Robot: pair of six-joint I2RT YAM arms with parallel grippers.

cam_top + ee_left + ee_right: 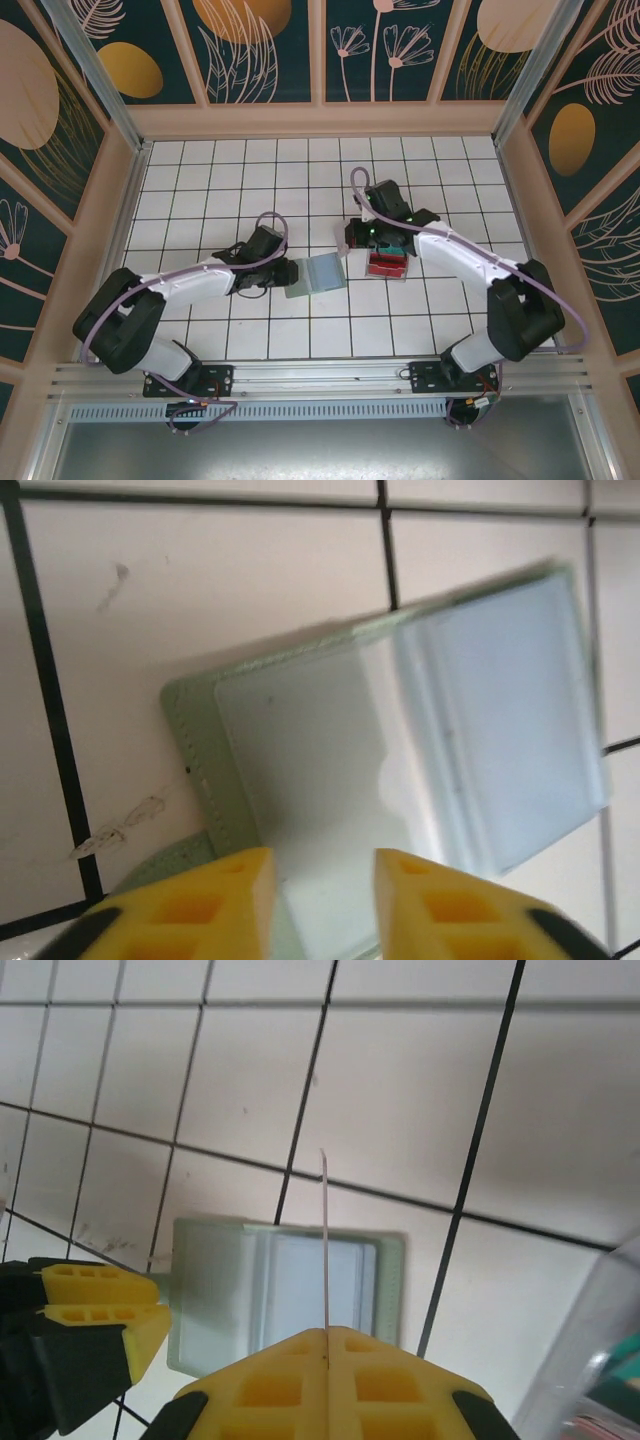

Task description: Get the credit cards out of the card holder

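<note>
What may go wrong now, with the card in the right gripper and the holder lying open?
The right gripper pinches the card by one edge only; it may slip or twist before reaching the pile. The left gripper stands open at the holder, so the holder might shift if bumped.

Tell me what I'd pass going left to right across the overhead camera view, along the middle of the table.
Left arm's elbow → left pincer → card holder → credit cards → right arm's elbow.
</note>
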